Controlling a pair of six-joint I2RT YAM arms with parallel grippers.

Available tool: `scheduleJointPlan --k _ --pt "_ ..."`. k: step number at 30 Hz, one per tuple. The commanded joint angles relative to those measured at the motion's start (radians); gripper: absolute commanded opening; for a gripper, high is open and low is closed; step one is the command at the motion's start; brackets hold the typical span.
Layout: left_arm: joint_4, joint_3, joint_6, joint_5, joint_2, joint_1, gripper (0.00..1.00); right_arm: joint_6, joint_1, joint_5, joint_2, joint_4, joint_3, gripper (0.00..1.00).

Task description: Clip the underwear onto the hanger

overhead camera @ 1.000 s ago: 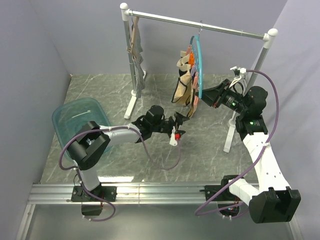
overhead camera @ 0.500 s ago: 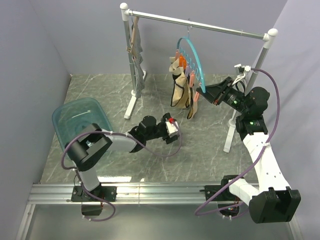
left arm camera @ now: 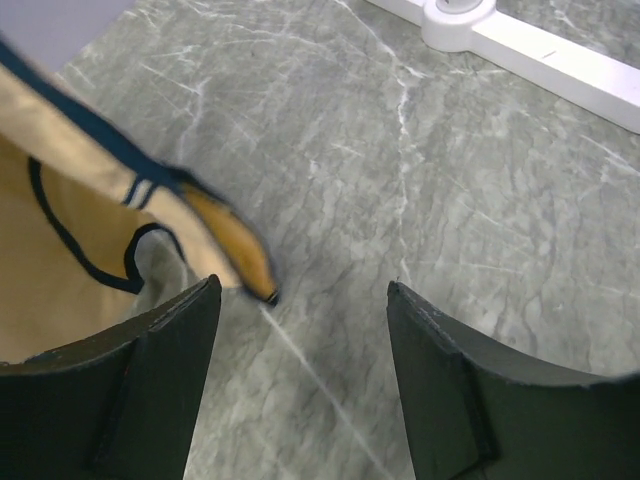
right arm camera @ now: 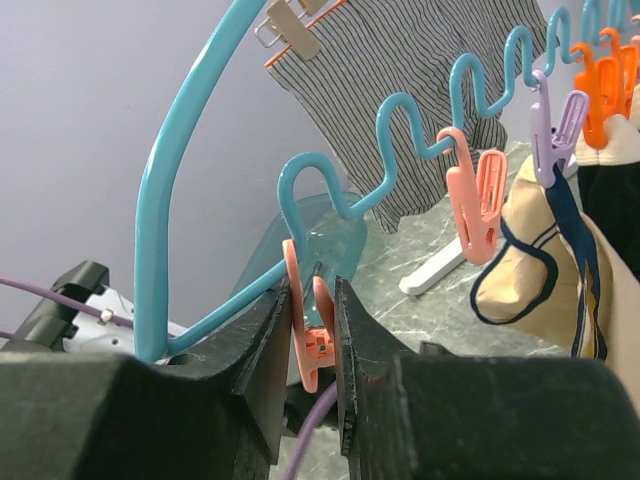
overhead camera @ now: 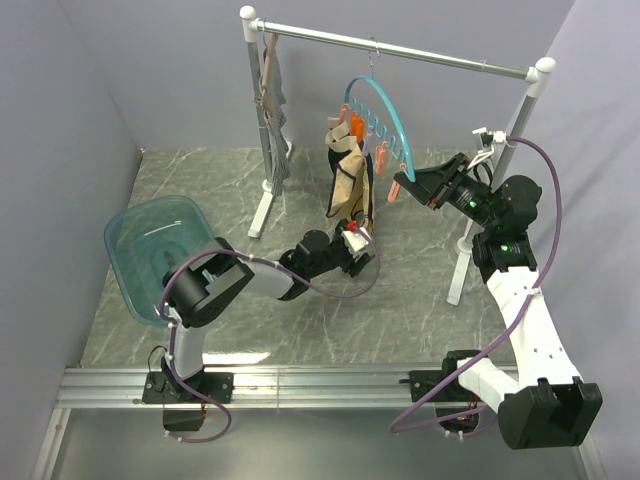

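Since a second ago the teal plastic hoop hanger (overhead camera: 397, 118) has swung from edge-on to broadside, and the left gripper (overhead camera: 362, 243) has moved down beneath it. Grey-green marbled tabletop (overhead camera: 420, 290); lavender walls (overhead camera: 60, 120) on three sides. One translucent teal tub (overhead camera: 160, 255), far left. One white rack (overhead camera: 440, 56); one grey striped garment (overhead camera: 275, 120) at its left post. One tan, dark-trimmed underwear (overhead camera: 345, 180) hangs from the hoop's clips; left jaws apart, empty, just beside its lower tip. At right, the right gripper (overhead camera: 402, 186) is clamped on one salmon clip (right arm camera: 305, 335). Wrist view: two salmon clips, one purple; orange count unclear.
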Motion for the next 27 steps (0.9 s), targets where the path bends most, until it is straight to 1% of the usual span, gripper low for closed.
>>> scheduleJointPlan --k 1,2,5,7,8,14,15,18,19,23,27 --pt "-0.005 0.071 -0.034 -0.056 0.018 -0.034 0.72 0.015 0.004 0.032 -0.021 0.047 0.021 0.00" --pt "-0.020 0.083 -0.035 -0.096 0.033 -0.043 0.72 0.016 0.004 0.034 -0.020 0.050 0.021 0.00" --pt "-0.078 0.139 -0.049 -0.155 0.073 -0.065 0.71 0.018 0.004 0.032 -0.020 0.051 0.026 0.00" --pt "-0.132 0.182 -0.086 -0.166 0.093 -0.068 0.70 0.016 0.004 0.031 -0.022 0.050 0.027 0.00" --pt "-0.143 0.192 -0.093 -0.212 0.108 -0.068 0.69 0.013 0.004 0.031 -0.025 0.047 0.027 0.00" --pt "-0.186 0.240 -0.159 -0.272 0.142 -0.051 0.63 0.009 0.002 0.029 -0.037 0.045 0.020 0.00" --pt "-0.195 0.252 -0.182 -0.277 0.148 -0.049 0.63 0.010 0.004 0.031 -0.037 0.048 0.018 0.00" --pt "-0.189 0.281 -0.186 -0.286 0.163 -0.043 0.63 0.015 0.002 0.034 -0.034 0.059 0.015 0.00" --pt "-0.191 0.298 -0.220 -0.288 0.168 -0.043 0.63 0.016 0.004 0.034 -0.034 0.062 0.013 0.00" --pt "-0.198 0.318 -0.236 -0.280 0.180 -0.045 0.64 0.016 0.004 0.034 -0.031 0.062 0.016 0.00" --pt "-0.206 0.311 -0.242 -0.246 0.174 -0.055 0.71 0.015 0.004 0.034 -0.027 0.062 0.021 0.00"
